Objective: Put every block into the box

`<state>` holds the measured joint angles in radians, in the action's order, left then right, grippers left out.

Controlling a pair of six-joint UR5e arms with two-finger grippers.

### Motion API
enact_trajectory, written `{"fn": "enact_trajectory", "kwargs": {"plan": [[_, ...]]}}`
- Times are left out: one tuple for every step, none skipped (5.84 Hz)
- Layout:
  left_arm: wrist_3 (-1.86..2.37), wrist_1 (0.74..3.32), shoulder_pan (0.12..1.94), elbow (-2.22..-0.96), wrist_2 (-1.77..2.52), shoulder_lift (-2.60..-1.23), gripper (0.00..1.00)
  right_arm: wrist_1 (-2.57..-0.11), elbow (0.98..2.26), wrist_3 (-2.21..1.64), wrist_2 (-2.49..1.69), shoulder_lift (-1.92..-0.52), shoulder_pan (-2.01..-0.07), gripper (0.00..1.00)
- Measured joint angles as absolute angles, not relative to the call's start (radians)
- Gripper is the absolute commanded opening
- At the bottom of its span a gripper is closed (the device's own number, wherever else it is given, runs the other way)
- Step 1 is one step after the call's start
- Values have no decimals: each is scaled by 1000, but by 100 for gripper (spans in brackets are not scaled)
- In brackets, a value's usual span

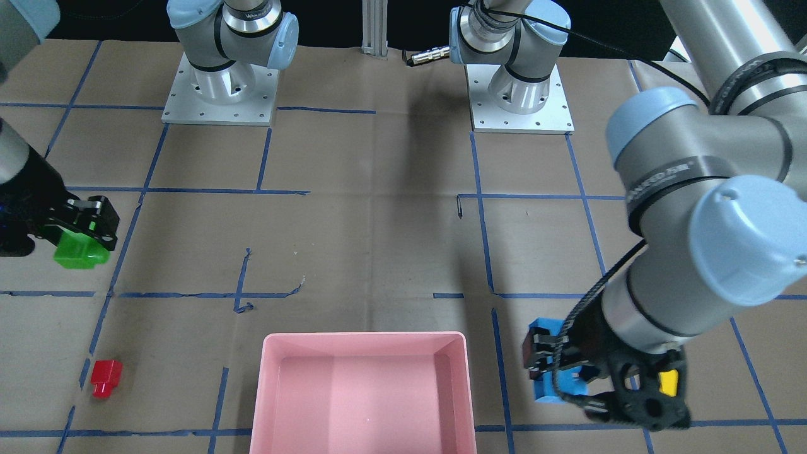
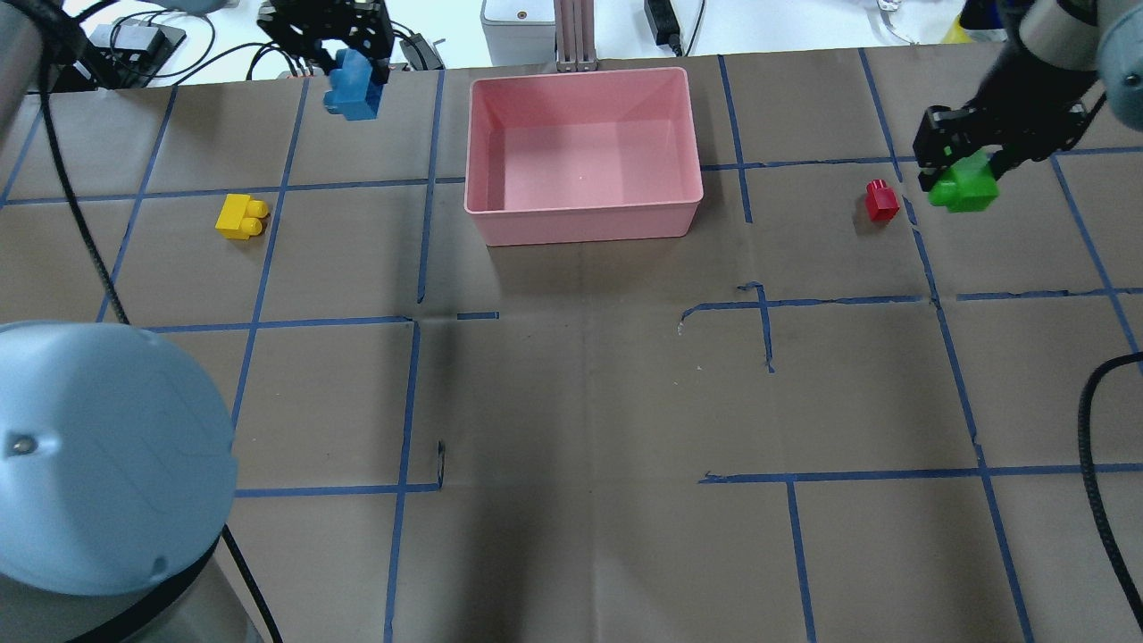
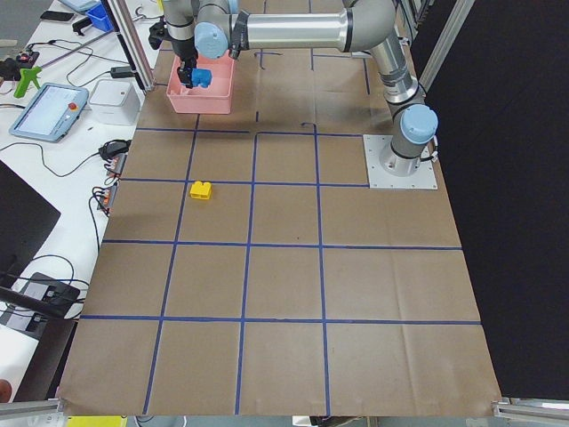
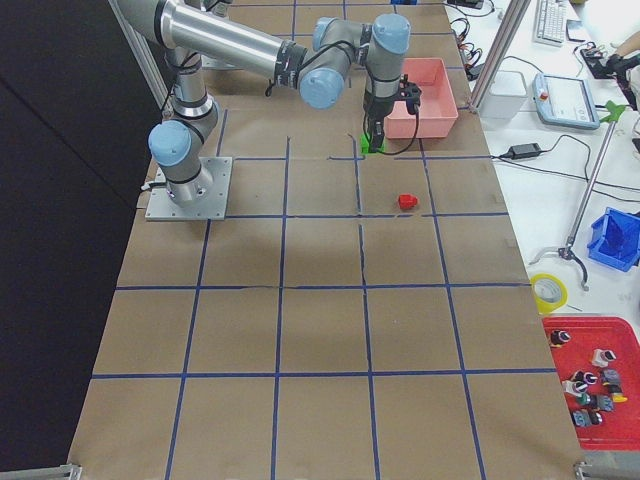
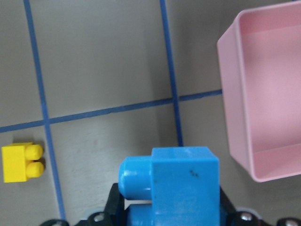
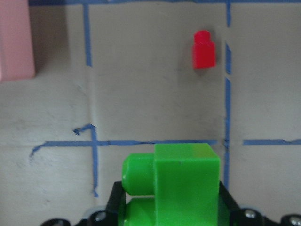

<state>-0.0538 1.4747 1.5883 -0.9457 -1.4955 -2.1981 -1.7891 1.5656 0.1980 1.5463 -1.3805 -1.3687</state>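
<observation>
**Two arms, one load each.** On a brown paper-covered desk (image 2: pixel 580 402) ruled with blue tape, the robot's grey left arm (image 1: pixel 693 189) and right arm (image 4: pixel 230 42) both appear to be in mid-carry. Neither has reached the large shallow pink plastic box (image 2: pixel 580 234), which sits at the far centre of the desk with nothing in it.

The left jaws are clamped on a light-blue studded plastic brick (image 2: pixel 355 85). It is held left of the box by the far edge and, to judge by the wrist view, clear of the desk. The right jaws are closed around a green two-stud plastic brick (image 2: pixel 963 183), well to the right of the box.

A yellow two-stud plastic brick (image 2: pixel 241 216) lies on the desk to the left of the box, nearer than the blue one. A small red one-stud plastic brick (image 2: pixel 881 199) lies just left of the green one, between it and the box.

None of the four is in the box, so the job looks barely begun. The next move likely calls for each arm to travel inward over the box's rim and part its jaws, the blue going right and the green going left above the red. With both converging on one box, taking turns seems wise. The yellow and red bricks would then be left to pick up.
</observation>
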Motion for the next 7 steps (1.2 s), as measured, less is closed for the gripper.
{"fn": "enact_trajectory", "kwargs": {"plan": [[54,1470,1653,-872,-1488,-2281,16,-1865,1524,110,1502,-1316,-1457,3],[118,1447,1693,-836,-1481,-2352,22,-1921,1454,53,1462,-1230,-1525,3],[144,1420,1710,-828,-1478,-2396,76,-1944,1369,10,1415,-1139,-1577,4],[154,1409,1715,-831,-1476,-2413,96,-1954,1300,-41,1360,-1065,-1621,6],[165,1405,1716,-833,-1470,-2416,98,-1959,1269,-103,1284,-1030,-1649,8],[177,1404,1715,-831,-1456,-2409,99,-1963,1259,-159,1192,-1017,-1661,81],[178,1408,1707,-829,-1443,-2385,99,-1967,1259,-185,1132,-1011,-1665,100]]}}
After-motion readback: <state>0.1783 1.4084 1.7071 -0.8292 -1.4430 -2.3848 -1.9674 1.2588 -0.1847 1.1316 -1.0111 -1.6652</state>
